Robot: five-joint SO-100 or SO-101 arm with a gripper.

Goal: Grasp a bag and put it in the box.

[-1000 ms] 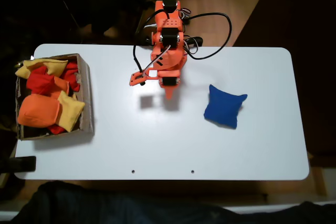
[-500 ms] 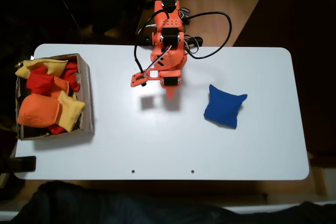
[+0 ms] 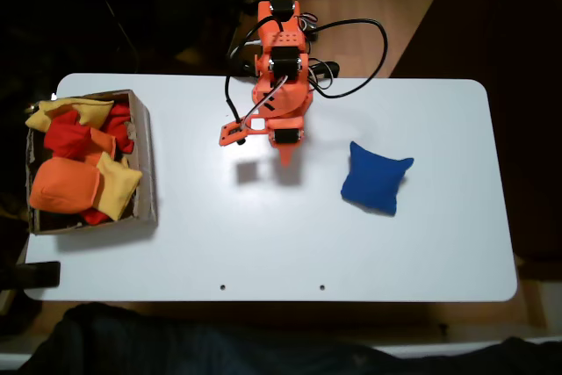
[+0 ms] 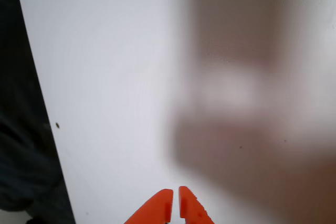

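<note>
Overhead, from the fixed view, I see the small royal-blue fabric beanbag (image 3: pixel 376 178) lying on the white counter (image 3: pixel 263 243), well apart from the brown cardboard box (image 3: pixel 146 169) of orange, yellow and red beanbags (image 3: pixel 75 173). No writing reads anywhere. Wrist view: my orange gripper (image 4: pixel 175 203) is closed, empty, over bare counter.

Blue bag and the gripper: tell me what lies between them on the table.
Nothing. In the fixed view, bare white table separates the gripper from the blue bag, which lies to its right.
</note>
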